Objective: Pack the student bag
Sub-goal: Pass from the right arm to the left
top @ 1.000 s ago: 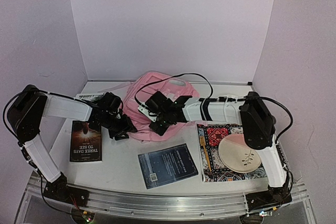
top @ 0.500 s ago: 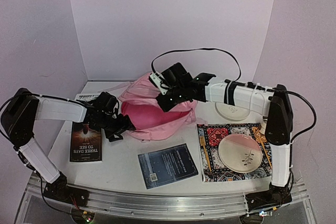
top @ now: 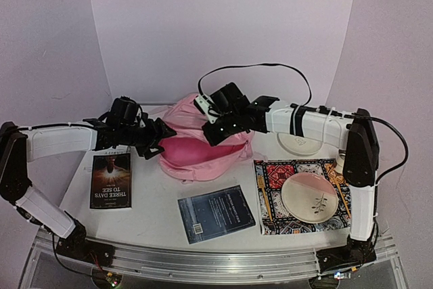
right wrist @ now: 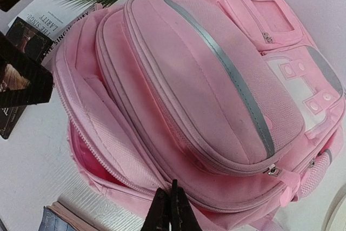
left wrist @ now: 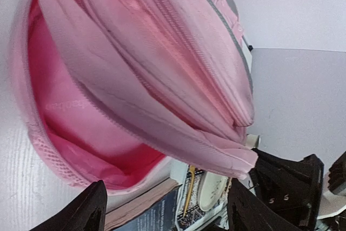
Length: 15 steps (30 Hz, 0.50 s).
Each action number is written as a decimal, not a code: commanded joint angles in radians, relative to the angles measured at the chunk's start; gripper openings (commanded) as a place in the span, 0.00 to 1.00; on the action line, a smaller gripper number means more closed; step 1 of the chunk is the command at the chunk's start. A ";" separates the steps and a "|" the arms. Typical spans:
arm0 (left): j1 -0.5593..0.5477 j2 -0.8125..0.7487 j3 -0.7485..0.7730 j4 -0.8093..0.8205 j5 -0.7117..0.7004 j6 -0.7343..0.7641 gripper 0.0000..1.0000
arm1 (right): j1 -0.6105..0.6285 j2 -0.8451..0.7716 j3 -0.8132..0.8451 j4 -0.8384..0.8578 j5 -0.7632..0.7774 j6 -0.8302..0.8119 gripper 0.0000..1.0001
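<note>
Pinching the upper lip of the student bag (top: 203,148), the right jaws are shut on its fabric, seemingly to hold the main compartment gaping toward the left jaws. Those stand wide and empty, just short of that mouth. The bag rests mid-worktop (top: 155,201), between the two arms, with its upper edge raised.

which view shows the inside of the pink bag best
Left wrist view: the student bag fills it, mouth gaping, dark pink lining exposed. Top external shows the opening only as a small dark pink patch; right wrist shows mostly front pockets and a sliver of the opening.
</note>
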<state>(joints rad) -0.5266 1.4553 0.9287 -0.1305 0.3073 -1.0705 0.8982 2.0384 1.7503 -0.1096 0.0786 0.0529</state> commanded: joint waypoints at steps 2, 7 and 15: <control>0.000 0.035 0.038 0.202 0.075 -0.100 0.79 | 0.004 -0.060 0.005 0.072 -0.027 0.033 0.00; 0.000 0.078 0.064 0.285 0.072 -0.134 0.79 | 0.006 -0.056 -0.001 0.077 -0.057 0.042 0.00; -0.017 0.192 0.198 0.290 0.088 -0.123 0.60 | 0.013 -0.052 -0.042 0.093 -0.071 0.052 0.03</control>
<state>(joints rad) -0.5304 1.6137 1.0342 0.0803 0.3683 -1.1883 0.8983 2.0384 1.7217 -0.0752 0.0374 0.0827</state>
